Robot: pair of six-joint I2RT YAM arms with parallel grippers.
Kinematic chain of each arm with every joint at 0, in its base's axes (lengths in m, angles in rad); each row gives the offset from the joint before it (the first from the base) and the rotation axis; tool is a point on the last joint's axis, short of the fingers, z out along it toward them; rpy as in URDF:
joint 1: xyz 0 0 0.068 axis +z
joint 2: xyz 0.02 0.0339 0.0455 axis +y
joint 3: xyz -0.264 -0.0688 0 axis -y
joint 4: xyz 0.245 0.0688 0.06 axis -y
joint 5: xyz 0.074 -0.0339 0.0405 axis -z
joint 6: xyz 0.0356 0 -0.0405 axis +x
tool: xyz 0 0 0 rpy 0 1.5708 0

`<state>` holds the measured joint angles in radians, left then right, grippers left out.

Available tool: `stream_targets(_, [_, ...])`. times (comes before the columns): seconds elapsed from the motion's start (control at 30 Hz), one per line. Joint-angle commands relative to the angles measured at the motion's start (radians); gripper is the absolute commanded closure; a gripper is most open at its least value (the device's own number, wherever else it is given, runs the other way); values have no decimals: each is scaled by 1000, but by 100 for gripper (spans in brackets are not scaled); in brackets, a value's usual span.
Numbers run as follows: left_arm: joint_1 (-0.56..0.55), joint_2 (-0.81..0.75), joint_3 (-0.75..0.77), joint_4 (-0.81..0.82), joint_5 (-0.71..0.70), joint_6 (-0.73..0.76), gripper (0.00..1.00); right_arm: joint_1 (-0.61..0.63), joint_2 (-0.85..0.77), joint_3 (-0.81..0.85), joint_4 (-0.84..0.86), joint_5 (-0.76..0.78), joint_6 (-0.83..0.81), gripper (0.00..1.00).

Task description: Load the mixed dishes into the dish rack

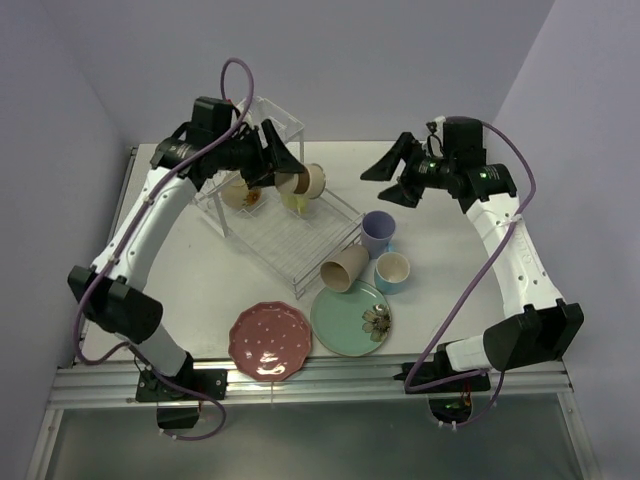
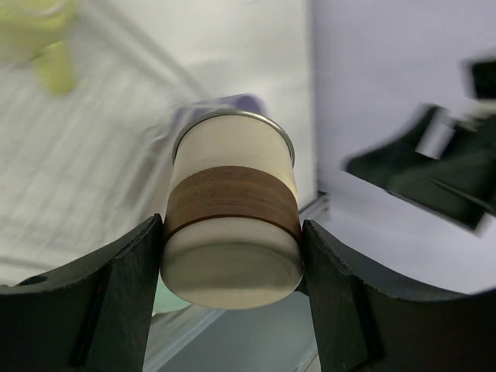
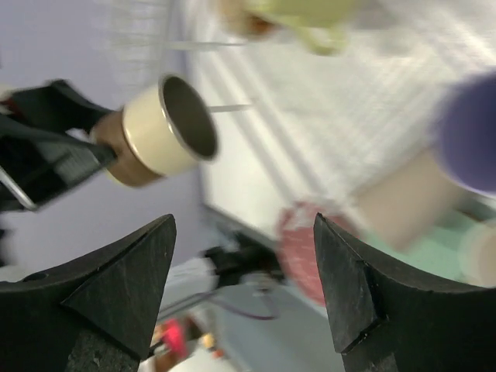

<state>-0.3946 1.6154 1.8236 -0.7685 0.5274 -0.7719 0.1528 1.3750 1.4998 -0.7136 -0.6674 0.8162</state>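
Held sideways over the back of the rack [image 1: 290,240] by the left gripper [image 2: 231,232] squeezing its base, the brown-banded cup [image 2: 232,167] looks light, stiff and slippery, best pinched at the band; the right gripper [image 3: 244,232] gapes wide, empty.

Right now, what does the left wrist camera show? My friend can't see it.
The left gripper clamps a cream cup with a brown wood-look band and metal rim between its two black fingers. Behind it, blurred, are the clear wire dish rack and a yellow-green shape at top left.
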Motion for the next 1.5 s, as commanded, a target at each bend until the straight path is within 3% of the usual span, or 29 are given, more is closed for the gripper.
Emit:
stream_targets(0.0, [-4, 61, 34, -181, -164, 57, 100, 4, -11, 65, -303, 262, -262, 21])
stream_targets(0.13, [-41, 171, 170, -290, -266, 80, 100, 4, -22, 59, -385, 449, -351, 21])
stream_targets(0.43, [-119, 435, 437, -451, -349, 102, 100, 7, -34, 17, -428, 592, -414, 21])
stream_targets(1.2, [-162, 658, 522, -427, -359, 79, 99, 79, 105, -84, -314, 589, -449, 30])
stream_targets(1.3, [-164, 666, 520, -414, -345, 85, 85, 79, 150, -78, -311, 598, -460, 31])
stream_targets(1.33, [-162, 670, 520, -408, -337, 89, 74, 79, 157, -75, -302, 603, -463, 31])
stream_targets(1.47, [-162, 669, 508, -393, -325, 94, 51, 79, 217, -59, -291, 612, -468, 33])
